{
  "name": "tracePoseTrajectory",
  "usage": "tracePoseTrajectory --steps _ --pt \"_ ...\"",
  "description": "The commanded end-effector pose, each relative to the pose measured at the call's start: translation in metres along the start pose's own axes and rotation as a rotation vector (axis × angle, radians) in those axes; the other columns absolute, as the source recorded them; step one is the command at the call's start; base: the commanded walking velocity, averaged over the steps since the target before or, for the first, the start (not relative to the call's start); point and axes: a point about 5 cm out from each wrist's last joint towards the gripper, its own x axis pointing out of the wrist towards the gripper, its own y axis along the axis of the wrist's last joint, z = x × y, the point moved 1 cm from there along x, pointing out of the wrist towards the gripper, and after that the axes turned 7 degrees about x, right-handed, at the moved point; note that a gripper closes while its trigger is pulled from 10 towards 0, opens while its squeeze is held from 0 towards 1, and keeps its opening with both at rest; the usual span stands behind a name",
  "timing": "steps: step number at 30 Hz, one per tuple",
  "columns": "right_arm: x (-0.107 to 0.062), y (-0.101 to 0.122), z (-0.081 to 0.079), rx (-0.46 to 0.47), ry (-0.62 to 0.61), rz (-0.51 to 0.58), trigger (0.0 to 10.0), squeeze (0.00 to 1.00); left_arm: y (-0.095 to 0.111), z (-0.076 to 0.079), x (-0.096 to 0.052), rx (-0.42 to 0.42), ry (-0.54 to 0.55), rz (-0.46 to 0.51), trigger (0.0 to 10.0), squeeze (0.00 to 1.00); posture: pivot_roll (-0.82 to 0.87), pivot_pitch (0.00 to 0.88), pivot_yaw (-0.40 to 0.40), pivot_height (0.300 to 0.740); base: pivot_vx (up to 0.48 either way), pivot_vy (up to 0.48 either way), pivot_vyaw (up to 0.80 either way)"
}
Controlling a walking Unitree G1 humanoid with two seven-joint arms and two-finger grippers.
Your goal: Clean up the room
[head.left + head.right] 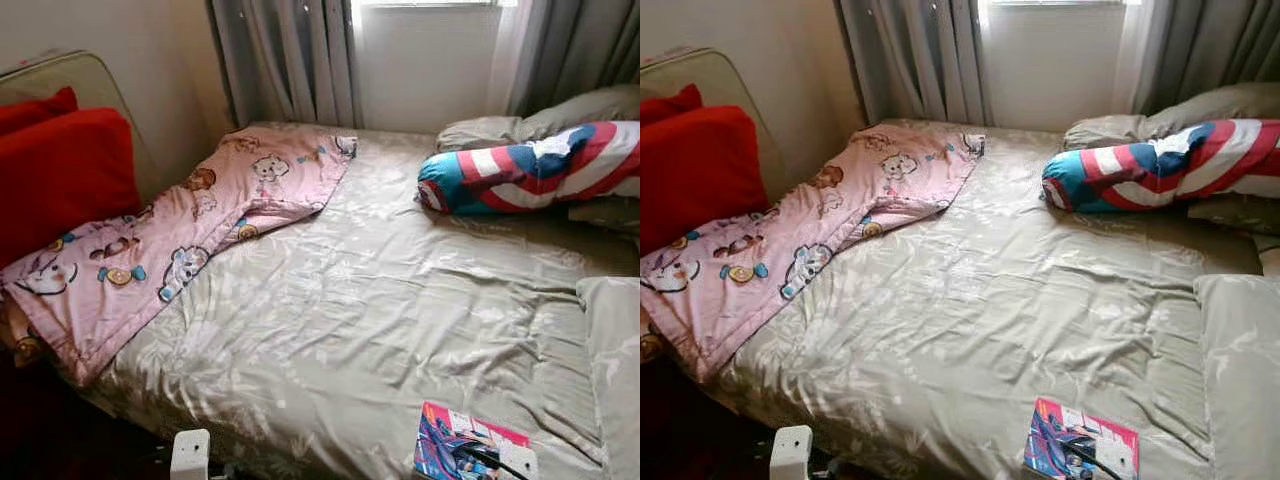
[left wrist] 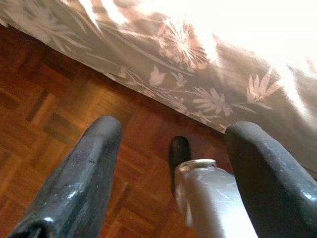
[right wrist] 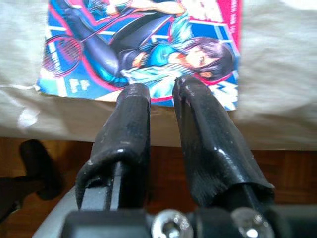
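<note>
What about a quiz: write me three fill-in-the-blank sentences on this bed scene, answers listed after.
1. The comic book lies at the near edge of the ____.
2. The pink blanket is printed with cartoon animals and drapes beside the ____ cushion.
3. The right gripper points its fingers at the ____ book, while the left gripper hangs over the wooden floor.

Missing words: bed; red; comic

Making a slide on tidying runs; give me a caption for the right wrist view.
Right gripper with fingers nearly together, at the edge of a comic book lying on the beige bedspread.
</note>
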Motion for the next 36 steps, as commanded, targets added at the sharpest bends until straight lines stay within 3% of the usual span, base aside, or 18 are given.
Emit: tracePoseTrajectory --steps 1,29,36 --pt "0.0005 0.0003 -0.0060 0.013 0.011 0.000 10.0 0.00 -0.0025 -0.0050 -0.0007 0.010 0.005 -0.016 10.0 0.00 -0.08 0.018 0.020 0.740 0.000 0.304 0.00" --pt "0.0015 0.0039 -0.0049 0.070 -0.008 0.004 10.0 0.00 -0.0010 -0.0072 -0.0003 0.021 0.007 -0.016 10.0 0.00 -0.09 0.000 0.027 0.740 0.000 0.383 0.00" --pt "0.0018 0.0055 -0.0037 0.070 -0.008 0.009 10.0 0.00 -0.0001 -0.0071 0.0000 0.020 0.007 -0.015 10.0 0.00 -0.08 0.013 0.024 0.740 0.000 0.415 -0.51"
